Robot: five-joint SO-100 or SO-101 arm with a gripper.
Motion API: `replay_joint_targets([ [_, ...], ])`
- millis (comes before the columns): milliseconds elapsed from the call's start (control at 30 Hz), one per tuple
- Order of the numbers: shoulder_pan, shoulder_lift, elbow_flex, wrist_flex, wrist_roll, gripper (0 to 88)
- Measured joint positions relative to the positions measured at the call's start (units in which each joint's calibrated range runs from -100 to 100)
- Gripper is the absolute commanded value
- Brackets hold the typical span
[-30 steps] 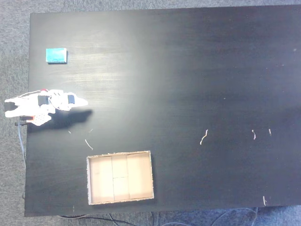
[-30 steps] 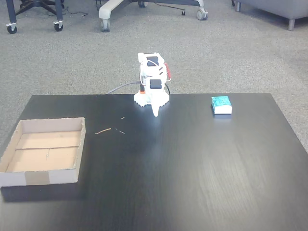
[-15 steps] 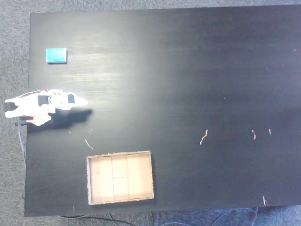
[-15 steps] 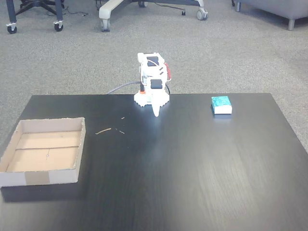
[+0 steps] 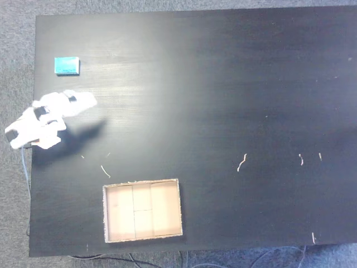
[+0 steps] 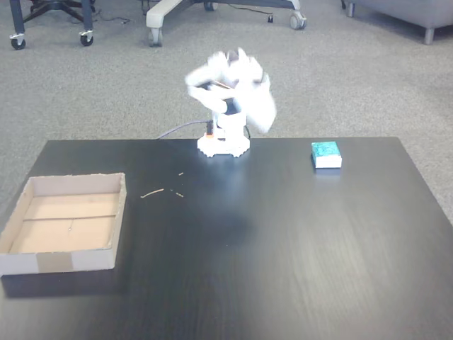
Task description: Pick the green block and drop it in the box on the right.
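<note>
The white arm stands at the edge of a black table (image 5: 223, 84), and its pincer (image 5: 89, 101) is blurred in both fixed views, so I cannot tell how far the fingers are apart; nothing is seen between them. In the view from above, the pincer points up and to the right of the arm's base (image 5: 22, 134), and it throws a dark shadow (image 5: 78, 137) on the table just below itself. In the view from the front, the pincer (image 6: 263, 113) is lifted above the table, tilted to the right side of the base (image 6: 223, 145). The green block (image 5: 67, 65) lies flat on the table, near the pincer and a little above and to the left of it in the view from above, not touching it. From the front, the block (image 6: 325, 154) is lower and to the right of the pincer. The box (image 5: 143, 210) sits well apart from the pincer, below and to the right in the view from above, and far to the lower left (image 6: 64, 227) in the front view. Some small pale scraps (image 5: 241, 162) lie on the table, far right of the pincer.
</note>
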Motion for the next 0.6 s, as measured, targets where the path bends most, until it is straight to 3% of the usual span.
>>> replay_joint_targets([
  [100, -22.1, 17.7, -33.8, 11.1, 0.8, 31.4],
  [167, -30.5, 34.6, -55.5, 18.4, -0.3, 38.9],
  [300, -32.8, 58.7, -61.1, 23.5, 2.8, 47.1],
  [467, -30.2, 85.1, -64.4, 30.9, 8.0, 46.5],
  [600, -31.7, 93.2, -64.4, 32.5, 9.4, 47.2],
])
